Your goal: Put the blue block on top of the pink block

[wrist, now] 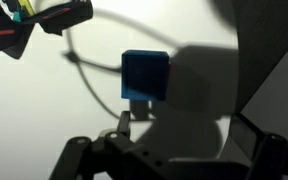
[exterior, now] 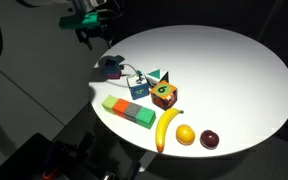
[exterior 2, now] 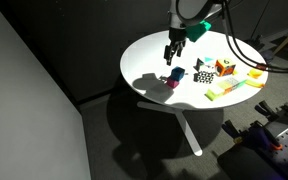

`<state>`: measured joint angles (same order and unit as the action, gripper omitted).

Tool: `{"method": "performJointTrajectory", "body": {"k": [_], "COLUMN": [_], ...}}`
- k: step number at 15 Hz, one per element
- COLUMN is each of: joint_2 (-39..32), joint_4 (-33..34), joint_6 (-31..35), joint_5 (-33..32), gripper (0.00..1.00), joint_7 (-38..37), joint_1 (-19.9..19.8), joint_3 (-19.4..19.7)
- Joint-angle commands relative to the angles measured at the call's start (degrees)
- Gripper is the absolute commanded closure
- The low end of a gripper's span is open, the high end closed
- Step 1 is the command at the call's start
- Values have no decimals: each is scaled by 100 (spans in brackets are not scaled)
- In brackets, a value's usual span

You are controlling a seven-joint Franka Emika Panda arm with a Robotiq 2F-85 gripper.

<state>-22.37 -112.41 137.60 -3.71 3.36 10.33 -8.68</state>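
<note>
My fingers hang spread and empty over the blue block. It seems to sit on the pink block near the table edge, so from my wrist only blue shows.

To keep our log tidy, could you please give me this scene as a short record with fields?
surface: round white table
blue block: appears to sit on the pink block, near the table edge
gripper: above the stack, jaws apart, holding nothing
wrist view: shows the blue block's top face; pink block hidden beneath
nearby: numbered cube, green block, banana
task state: stack looks made
</note>
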Motion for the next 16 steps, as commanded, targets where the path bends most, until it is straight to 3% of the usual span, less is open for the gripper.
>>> {"method": "performJointTrajectory", "body": {"k": [1,11,16], "joint_2": [487,1554,2046], "joint_4": [-377,-1647,-2156], "joint_6": [-181,669,443], "joint_5": [43,-345,120], "gripper": [0,0,0], "joint_7": [11,-785,-614], "joint_1": [-48,-40,-121], "joint_3": [-4,331,229]}}
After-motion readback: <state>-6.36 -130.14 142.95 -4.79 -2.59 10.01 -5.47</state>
